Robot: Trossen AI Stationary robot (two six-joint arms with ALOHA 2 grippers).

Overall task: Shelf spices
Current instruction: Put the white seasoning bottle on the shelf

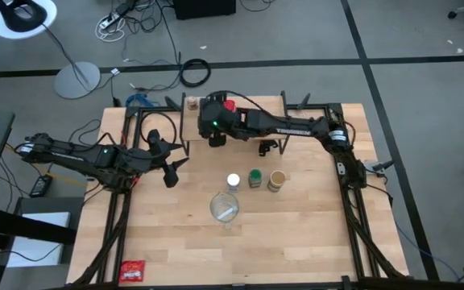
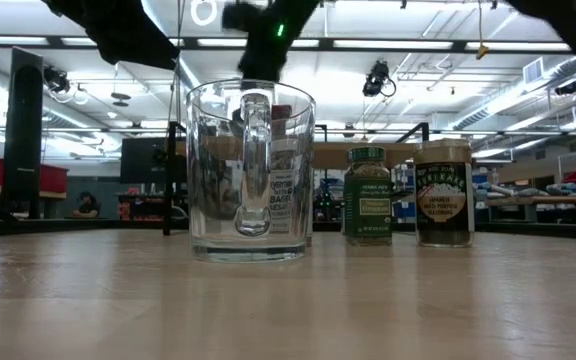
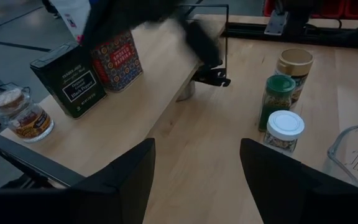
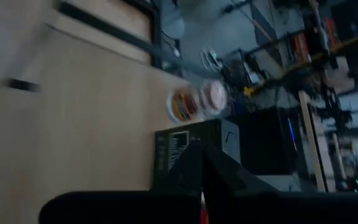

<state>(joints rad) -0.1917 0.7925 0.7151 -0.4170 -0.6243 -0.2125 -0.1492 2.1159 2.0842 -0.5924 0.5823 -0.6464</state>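
The shelf stands at the table's far middle. On it in the left wrist view are the tiny brownish jar, the dark green tin and the red tin. In front of it on the table stand the white-lidded jar, the green-lidded jar and the tan-lidded jar. My right gripper is shut and hovers over the shelf's left part, above the dark green tin; nothing shows between its fingers. My left gripper waits open at the table's left, left of the shelf.
A large clear glass vessel with a handle stands near the table's middle, just in front of the white-lidded jar. A flat red packet lies at the near left corner. A black clamp sits by the shelf's near edge.
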